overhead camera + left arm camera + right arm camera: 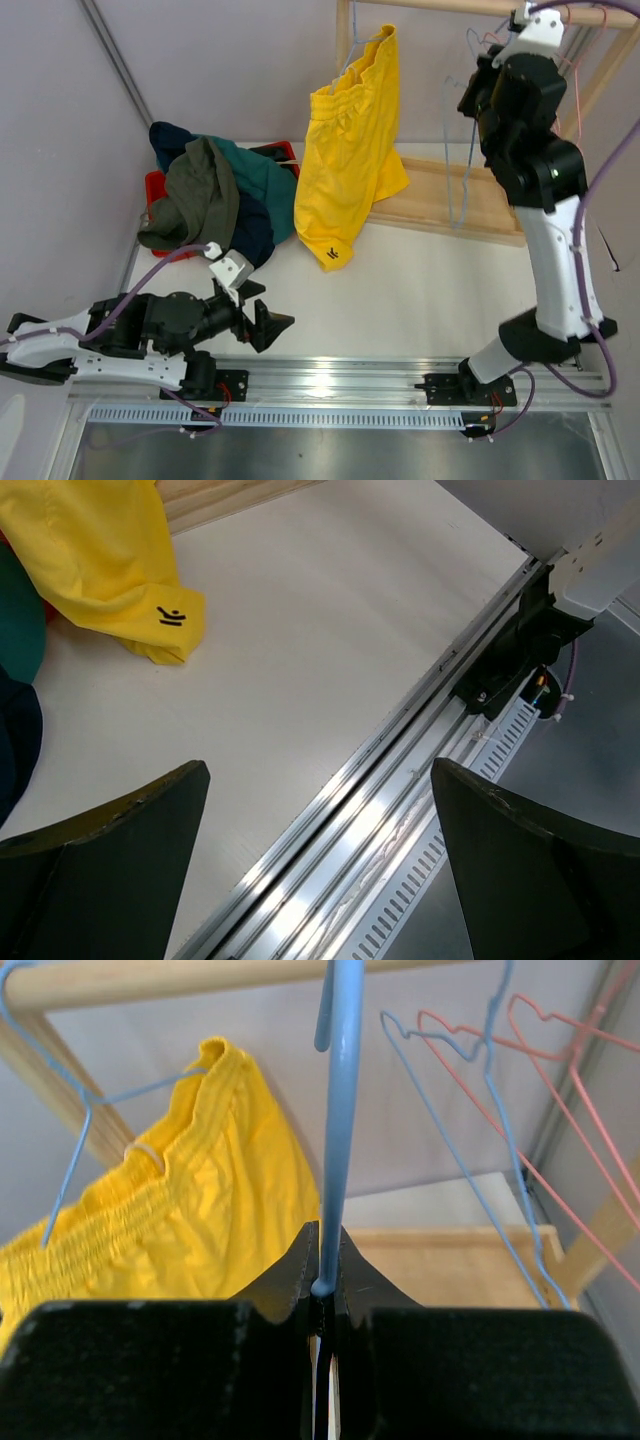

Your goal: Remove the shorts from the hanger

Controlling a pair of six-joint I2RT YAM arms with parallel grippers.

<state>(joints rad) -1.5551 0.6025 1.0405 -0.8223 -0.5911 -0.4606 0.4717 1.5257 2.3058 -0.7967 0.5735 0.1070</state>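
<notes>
Looking down from above, saw the white table (430,290) filling most of the view, with a wooden rack (440,195) across 12 to 2 o'clock and an aluminium rail (340,378) along 6 o'clock carrying both arm bases. Found the yellow shorts (350,150) near 12 o'clock, waistband on a pale blue wire hanger (70,1160) hooked over the rack's top bar, lower leg resting on the table. Noted more shorts off the rack, heaped at 10 o'clock over a red tray (153,187): olive-grey shorts (195,195) on top, teal shorts (262,185) and navy shorts (252,235) beneath. Tracked the right gripper (325,1295) raised at 1 o'clock, pinched nearly together on the wire of a bare blue hanger (340,1110). Located the left gripper (262,318) low at 7 o'clock above bare table, fingers (130,820) spread wide apart, holding nothing.
</notes>
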